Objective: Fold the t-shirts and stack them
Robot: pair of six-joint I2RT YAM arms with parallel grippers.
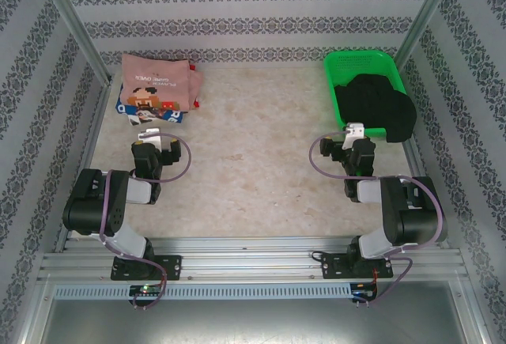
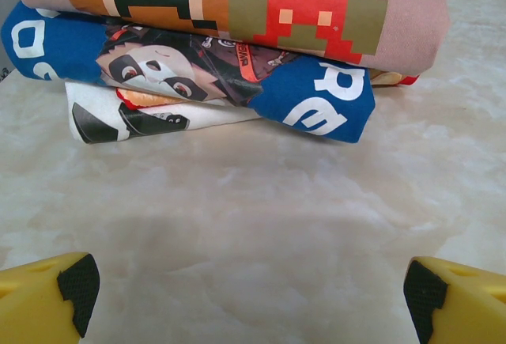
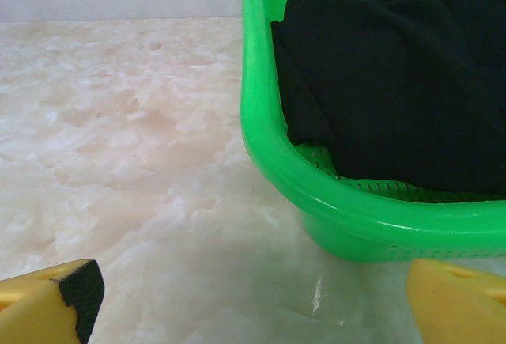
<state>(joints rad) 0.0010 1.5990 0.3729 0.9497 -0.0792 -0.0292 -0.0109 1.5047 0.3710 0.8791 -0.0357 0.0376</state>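
A folded dusty-pink t-shirt [image 1: 158, 79] with a pixel-art figure lies on top of a blue-and-white printed t-shirt [image 1: 125, 107] at the far left. In the left wrist view the pink shirt [image 2: 332, 12] tops the blue printed one [image 2: 316, 91]. A black t-shirt [image 1: 379, 107] lies crumpled in the green basket [image 1: 360, 61] and spills over its near right side; the black shirt [image 3: 395, 91] also fills the basket [image 3: 332, 202] in the right wrist view. My left gripper [image 1: 152, 134] stands open just short of the stack. My right gripper [image 1: 356, 132] stands open beside the basket's near edge.
The marble-patterned tabletop [image 1: 253, 162] spreads between the two arms. Patterned walls and metal posts [image 1: 75, 24] close in the back and sides. An aluminium rail [image 1: 253, 261] runs along the near edge.
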